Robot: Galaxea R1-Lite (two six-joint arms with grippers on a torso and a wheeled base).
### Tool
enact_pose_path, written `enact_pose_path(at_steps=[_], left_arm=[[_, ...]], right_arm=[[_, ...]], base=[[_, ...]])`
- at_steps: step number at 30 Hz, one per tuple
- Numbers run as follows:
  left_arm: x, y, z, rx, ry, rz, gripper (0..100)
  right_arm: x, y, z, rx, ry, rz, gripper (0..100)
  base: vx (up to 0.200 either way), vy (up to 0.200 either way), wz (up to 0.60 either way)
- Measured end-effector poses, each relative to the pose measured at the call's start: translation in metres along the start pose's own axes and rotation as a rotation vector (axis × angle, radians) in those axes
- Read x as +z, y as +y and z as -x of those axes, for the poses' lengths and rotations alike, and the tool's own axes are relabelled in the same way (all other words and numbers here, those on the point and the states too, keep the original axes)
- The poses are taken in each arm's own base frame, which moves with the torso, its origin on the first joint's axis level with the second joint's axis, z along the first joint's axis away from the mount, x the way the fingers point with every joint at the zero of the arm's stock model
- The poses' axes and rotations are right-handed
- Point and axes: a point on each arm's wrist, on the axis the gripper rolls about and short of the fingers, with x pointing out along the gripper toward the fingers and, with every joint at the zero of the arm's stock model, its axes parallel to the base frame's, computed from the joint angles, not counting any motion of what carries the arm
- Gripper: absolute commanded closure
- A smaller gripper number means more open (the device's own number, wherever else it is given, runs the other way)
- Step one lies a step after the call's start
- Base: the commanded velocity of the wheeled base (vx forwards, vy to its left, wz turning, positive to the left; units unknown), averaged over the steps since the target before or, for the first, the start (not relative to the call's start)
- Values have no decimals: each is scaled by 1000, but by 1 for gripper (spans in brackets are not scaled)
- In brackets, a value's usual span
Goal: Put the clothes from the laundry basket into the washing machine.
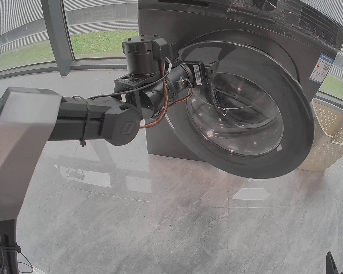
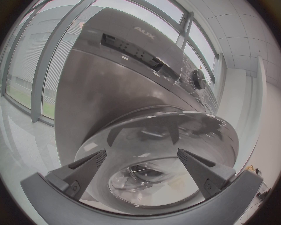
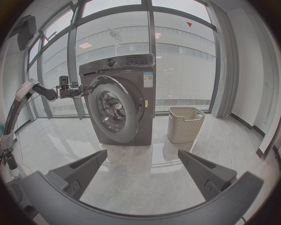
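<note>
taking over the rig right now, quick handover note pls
Left hand: open, holding nothing, at the upper edge of the door.
Right hand: open, holding nothing, low and well back from the washing machine.
Door stands part open.
Laundry basket: on the floor to the machine's right.
Done: cannot tell; no clothes visible in basket or drum.
Left: push the door shut.
</note>
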Motion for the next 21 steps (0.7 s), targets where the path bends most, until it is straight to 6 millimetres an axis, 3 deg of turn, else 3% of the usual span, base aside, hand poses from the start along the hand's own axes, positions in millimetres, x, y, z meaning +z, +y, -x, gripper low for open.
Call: enact_pose_path(at_steps=[5, 9, 15, 21], left_arm=[[-5, -3, -1, 10, 27, 16, 0], [-8, -7, 14, 8, 96, 14, 0], [-5, -10, 61, -9, 221, 3, 0], [12, -6, 128, -29, 298, -23, 0]], right_arm=[[0, 0, 0, 0, 0, 0, 0], [0, 0, 0, 0, 0, 0, 0], [0, 0, 0, 0, 0, 0, 0], [0, 0, 0, 0, 0, 0, 0]], base=[[0, 0, 0], [0, 0, 0], [0, 0, 0], [0, 0, 0]])
